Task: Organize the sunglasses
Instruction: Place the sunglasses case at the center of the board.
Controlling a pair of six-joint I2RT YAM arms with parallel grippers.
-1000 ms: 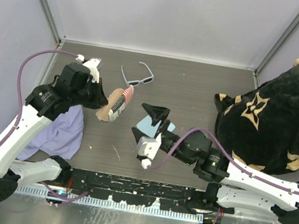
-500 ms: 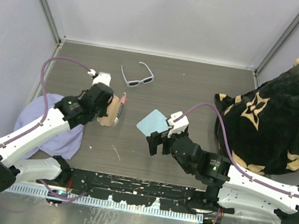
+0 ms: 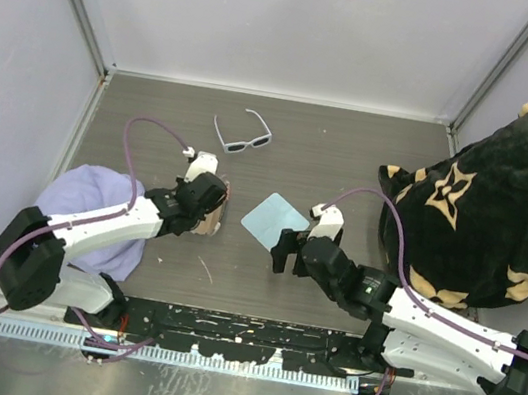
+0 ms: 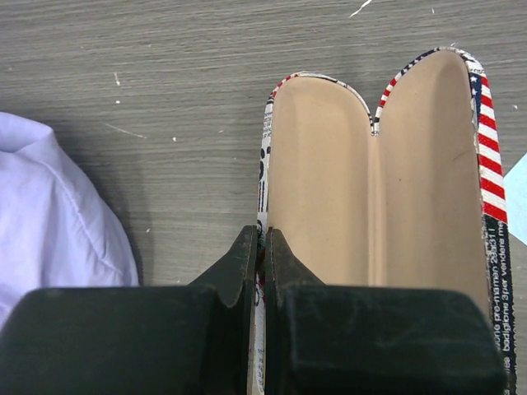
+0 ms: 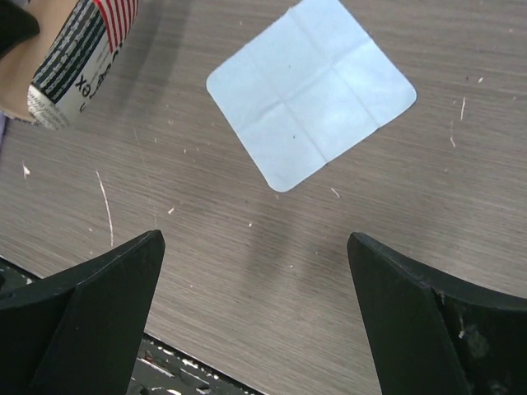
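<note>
The white-framed sunglasses (image 3: 242,137) with dark lenses lie on the table at the back, apart from both arms. My left gripper (image 3: 210,205) is shut on the left wall of the open flag-patterned case (image 4: 370,189), whose tan inside faces up and is empty; the case also shows in the top view (image 3: 213,211) and in the right wrist view (image 5: 78,53). My right gripper (image 3: 280,252) is open and empty, low over the table just in front of the light blue cloth (image 3: 276,219), which lies flat and also shows in the right wrist view (image 5: 311,89).
A lavender cloth (image 3: 88,219) lies at the left under my left arm and shows in the left wrist view (image 4: 58,214). A black plush bag with tan flowers (image 3: 509,188) fills the right side. The table's front edge with a black rail (image 3: 242,331) is close in front of my right gripper.
My left gripper has carried the case down and to the right toward the table and still holds it, open. My right gripper, already open, came down from high above the blue cloth, which lies flat, and drew back toward the front.
</note>
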